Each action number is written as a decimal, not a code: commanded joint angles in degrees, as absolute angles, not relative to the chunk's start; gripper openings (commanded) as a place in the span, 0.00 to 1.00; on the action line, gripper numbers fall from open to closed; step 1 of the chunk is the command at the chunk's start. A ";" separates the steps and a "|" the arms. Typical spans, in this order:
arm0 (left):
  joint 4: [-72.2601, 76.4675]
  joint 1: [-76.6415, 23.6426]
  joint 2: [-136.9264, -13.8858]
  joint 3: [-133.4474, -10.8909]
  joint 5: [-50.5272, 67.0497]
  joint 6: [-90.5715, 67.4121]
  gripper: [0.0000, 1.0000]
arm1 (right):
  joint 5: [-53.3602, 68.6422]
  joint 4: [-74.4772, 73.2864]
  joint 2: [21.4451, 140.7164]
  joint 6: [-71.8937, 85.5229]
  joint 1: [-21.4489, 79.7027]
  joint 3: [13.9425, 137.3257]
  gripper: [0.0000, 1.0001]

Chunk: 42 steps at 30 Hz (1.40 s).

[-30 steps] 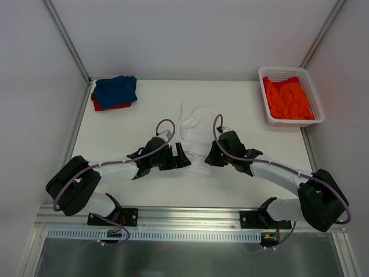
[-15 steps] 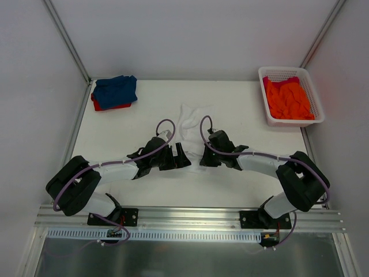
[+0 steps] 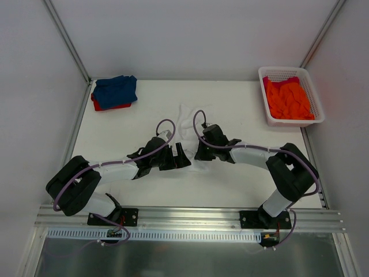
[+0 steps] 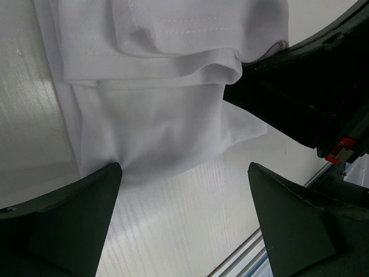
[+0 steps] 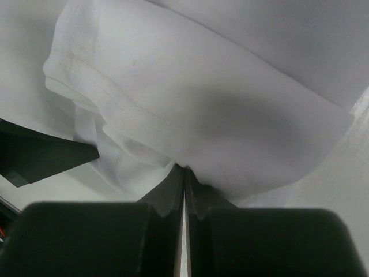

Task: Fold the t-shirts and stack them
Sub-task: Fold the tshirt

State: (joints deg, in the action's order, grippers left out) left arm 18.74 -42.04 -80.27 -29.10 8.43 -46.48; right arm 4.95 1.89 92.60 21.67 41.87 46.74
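Both arms lie low over the table, forearms reaching in toward the middle. The left gripper (image 3: 180,157) is wide open over the near edge of the white tee (image 3: 187,122), gripping nothing. The right gripper (image 3: 199,152) is pinched tight on a fold of it, elbow bent back on the right. The blue tee (image 3: 115,89) sits on the red tee (image 3: 109,107) in the far-left corner, and the orange tee (image 3: 288,99) is in the basket (image 3: 288,70).

The top external camera looks steeply down from above the near edge of the table (image 3: 248,115), covering its whole surface. Both wrist cameras view the white t-shirt (image 4: 167,133) at close range from opposing sides.
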 commanded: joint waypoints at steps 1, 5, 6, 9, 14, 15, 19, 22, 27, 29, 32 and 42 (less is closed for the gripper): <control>16.61 -42.54 -80.60 -28.39 8.00 -45.09 0.94 | 5.27 2.90 94.65 19.95 41.40 50.53 0.00; 16.52 -42.63 -80.07 -27.86 7.82 -45.09 0.94 | 5.45 2.38 95.53 18.90 40.43 52.29 0.00; 16.52 -42.63 -80.07 -27.77 7.82 -45.09 0.94 | 5.45 2.11 95.62 18.72 39.91 52.64 0.00; 16.52 -42.63 -80.07 -27.60 7.82 -45.18 0.94 | 5.62 1.23 95.62 17.85 38.85 53.79 0.00; 16.70 -42.71 -80.33 -27.68 7.65 -45.17 0.94 | 5.62 -2.37 93.44 16.70 38.58 55.54 0.00; 16.70 -42.71 -80.42 -27.69 7.65 -45.09 0.94 | 5.63 -2.72 92.99 16.61 38.58 55.72 0.00; 16.96 -42.80 -80.86 -28.12 7.82 -45.26 0.94 | 4.75 -4.13 90.79 16.35 39.02 55.90 0.00; 16.96 -43.07 -80.77 -28.21 7.73 -45.18 0.94 | 3.96 -4.31 90.88 15.56 38.85 56.16 0.00; 16.88 -43.24 -80.42 -28.13 7.74 -45.35 0.94 | 3.69 -4.48 93.16 14.59 38.15 58.00 0.00; 16.79 -43.24 -80.16 -27.86 7.73 -45.35 0.94 | 3.78 -4.48 94.39 14.15 37.71 58.79 0.00; 16.79 -43.24 -79.98 -27.69 7.73 -45.44 0.94 | 4.22 -4.57 95.88 13.89 37.36 60.11 0.00; 16.61 -43.24 -80.60 -28.39 7.73 -45.35 0.94 | 4.92 -5.88 91.85 14.50 38.76 59.15 0.00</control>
